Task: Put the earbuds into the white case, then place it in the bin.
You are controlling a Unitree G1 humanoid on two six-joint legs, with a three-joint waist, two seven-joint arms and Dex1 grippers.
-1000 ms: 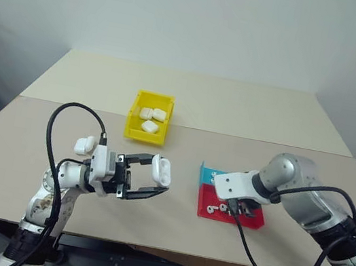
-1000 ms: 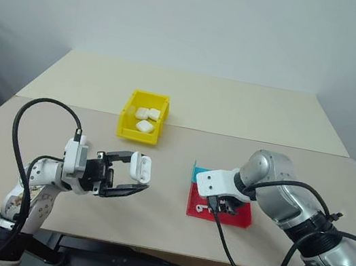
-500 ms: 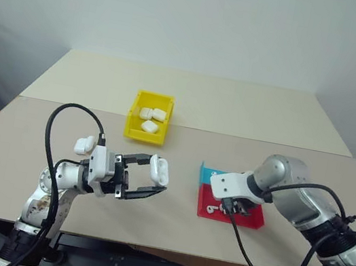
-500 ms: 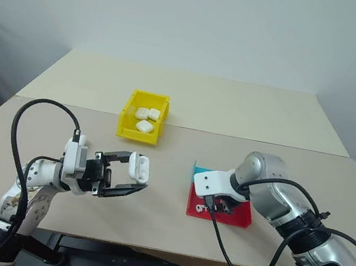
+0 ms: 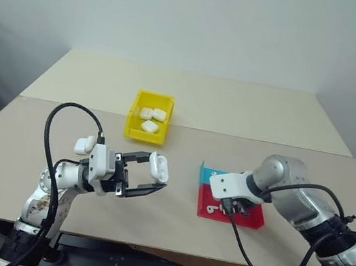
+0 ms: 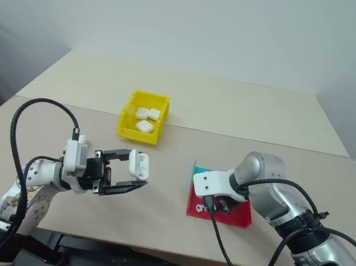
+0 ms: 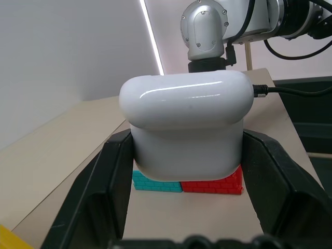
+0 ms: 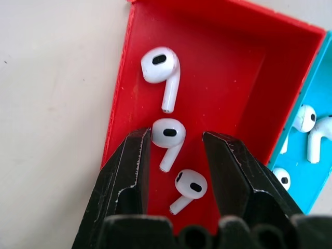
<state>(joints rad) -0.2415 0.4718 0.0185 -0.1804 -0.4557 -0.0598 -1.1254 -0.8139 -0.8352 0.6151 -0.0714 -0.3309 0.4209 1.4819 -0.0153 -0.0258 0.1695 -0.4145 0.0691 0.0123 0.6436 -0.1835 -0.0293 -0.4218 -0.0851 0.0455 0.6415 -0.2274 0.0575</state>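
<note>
Above the table's near left, the left gripper (image 5: 153,178) pinches a white case (image 5: 158,166) — lid shut. On the right, the right gripper (image 8: 175,148) hangs over the tray's red half (image 8: 218,67), fingers spread around one earbud (image 8: 168,136); the yellow bin (image 5: 134,117) sits farther back, holding three cases.

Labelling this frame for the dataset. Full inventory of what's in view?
table: one, beige, under everything.
bin: one, yellow, mid-table, towards the far side.
cases in the bin: three, white.
white case: one, shut lid, held off the table between the left fingers.
spare case: one, white, on the table beyond the left arm.
tray: one, a red and a blue half, to the right of centre, near the front.
earbuds: white; three in the red half, at least three in the blue half.
left gripper: black, shut on the white case.
right gripper: black, pointing down into the red half, fingers either side of one earbud, not yet closed.
</note>
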